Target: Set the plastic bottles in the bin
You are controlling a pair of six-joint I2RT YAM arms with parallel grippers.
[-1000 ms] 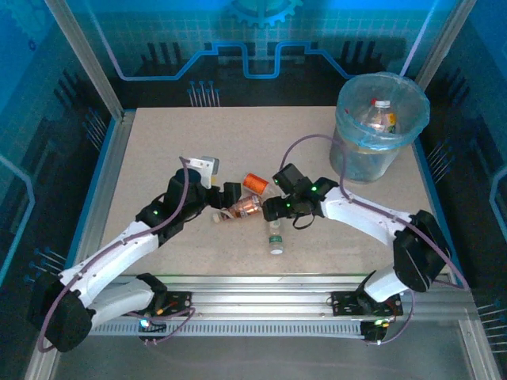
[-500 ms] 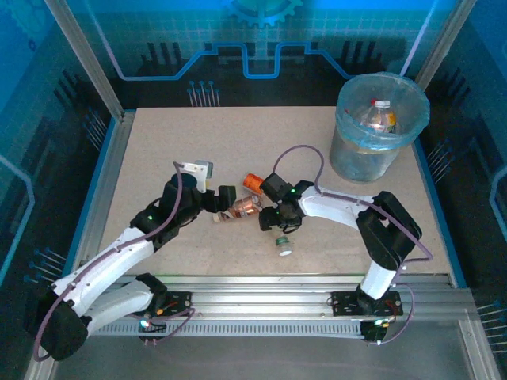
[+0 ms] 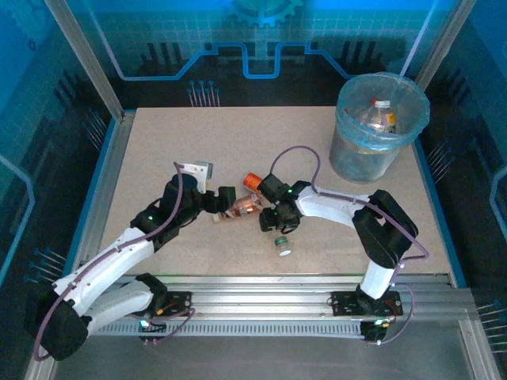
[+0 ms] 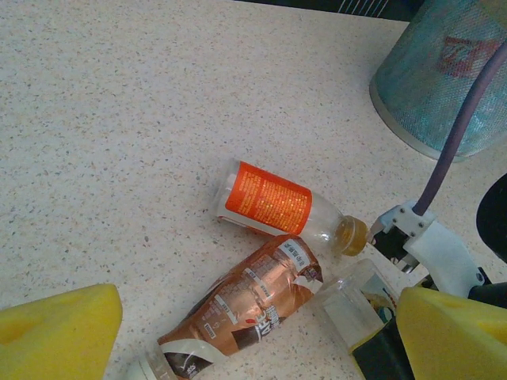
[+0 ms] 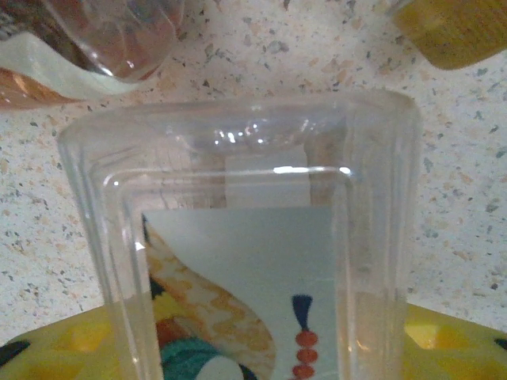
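Orange-labelled bottle (image 4: 273, 202), its print illegible

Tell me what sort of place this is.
Probably a robot test cell, not a home or shop. A speckled table is framed by aluminium rails. Blue walls carry circuit-style graphics. A left arm and right arm are bolted at the table's near edge.

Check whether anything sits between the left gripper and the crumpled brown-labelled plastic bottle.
Nothing visible does. The left gripper hangs open over the crumpled brown-labelled plastic bottle, its yellow fingers either side; the orange-labelled clear bottle lies beyond.
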